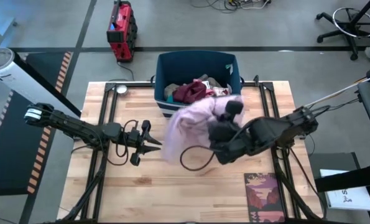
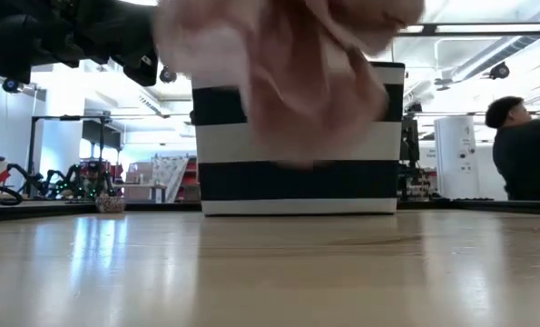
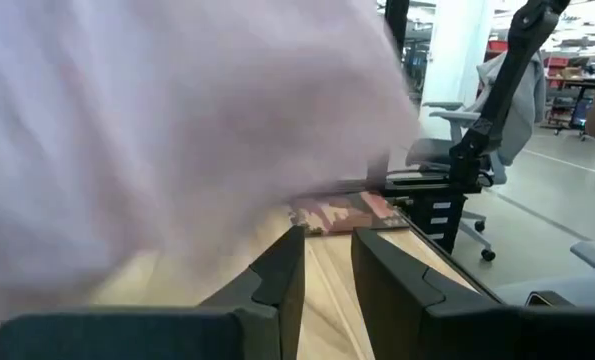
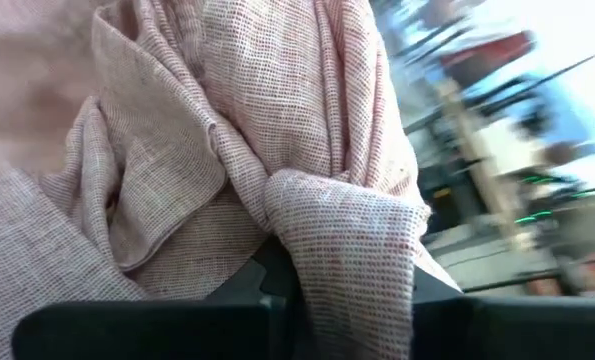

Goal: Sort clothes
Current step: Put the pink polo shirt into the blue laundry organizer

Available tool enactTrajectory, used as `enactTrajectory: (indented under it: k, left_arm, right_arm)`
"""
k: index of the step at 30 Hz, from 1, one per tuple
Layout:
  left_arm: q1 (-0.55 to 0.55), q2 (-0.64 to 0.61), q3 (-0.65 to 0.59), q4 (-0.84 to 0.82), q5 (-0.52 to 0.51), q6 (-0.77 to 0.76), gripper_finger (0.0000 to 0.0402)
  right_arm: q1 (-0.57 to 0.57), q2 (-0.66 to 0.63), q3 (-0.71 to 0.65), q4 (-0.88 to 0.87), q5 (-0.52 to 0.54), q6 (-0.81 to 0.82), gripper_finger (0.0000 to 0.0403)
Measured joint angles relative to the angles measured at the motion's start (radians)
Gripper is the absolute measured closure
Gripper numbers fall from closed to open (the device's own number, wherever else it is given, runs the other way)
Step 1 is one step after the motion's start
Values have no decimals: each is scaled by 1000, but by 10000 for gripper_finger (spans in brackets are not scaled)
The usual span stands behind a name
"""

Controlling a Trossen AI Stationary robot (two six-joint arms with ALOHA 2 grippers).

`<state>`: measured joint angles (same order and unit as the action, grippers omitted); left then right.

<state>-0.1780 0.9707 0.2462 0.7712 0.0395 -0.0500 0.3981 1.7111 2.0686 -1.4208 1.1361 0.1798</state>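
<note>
Blue bin (image 1: pixel 172 65) holds maroon (image 1: pixel 189 91) and tan clothes (image 1: pixel 204 81).

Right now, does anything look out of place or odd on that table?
Nothing damaged or spilled. The pink garment hangs bunched in the right gripper, off the table in front of the bin. The left gripper is empty beside it.

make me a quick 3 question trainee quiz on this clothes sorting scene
1. True or false: the right pincer is shut on the pink garment.
2. Where does the maroon garment lie? A) in the blue bin B) on the table C) on the floor
3. What does the left pincer hold?

Key: 1 true; 2 A; 3 nothing, its fingers stand slightly apart and empty beside the pink garment.
</note>
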Motion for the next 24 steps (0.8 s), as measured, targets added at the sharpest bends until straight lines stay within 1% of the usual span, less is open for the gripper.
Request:
enactTrajectory:
  k: [4, 6, 11, 13, 16, 21, 24]
  left_arm:
    - [0, 0, 0, 0, 0, -2, 328]
    - [0, 0, 0, 0, 0, -3, 328]
    - [0, 0, 0, 0, 0, -4, 328]
    - [0, 0, 0, 0, 0, -4, 328]
    - [0, 0, 0, 0, -1, -4, 328]
    - [0, 0, 0, 0, -1, -4, 328]
    - [0, 0, 0, -1, -1, -4, 328]
  right_arm:
    - [-14, 0, 94, 57, 135, -145, 372]
    - [-32, 0, 136, 105, 177, -253, 372]
    - [-137, 0, 213, 219, 151, -487, 372]
    - [-203, 0, 232, 249, 92, -545, 372]
    - [-315, 0, 251, 256, -35, -576, 372]
    - [-512, 0, 233, 277, -295, -605, 372]
    - [-616, 10, 214, 288, -434, -627, 372]
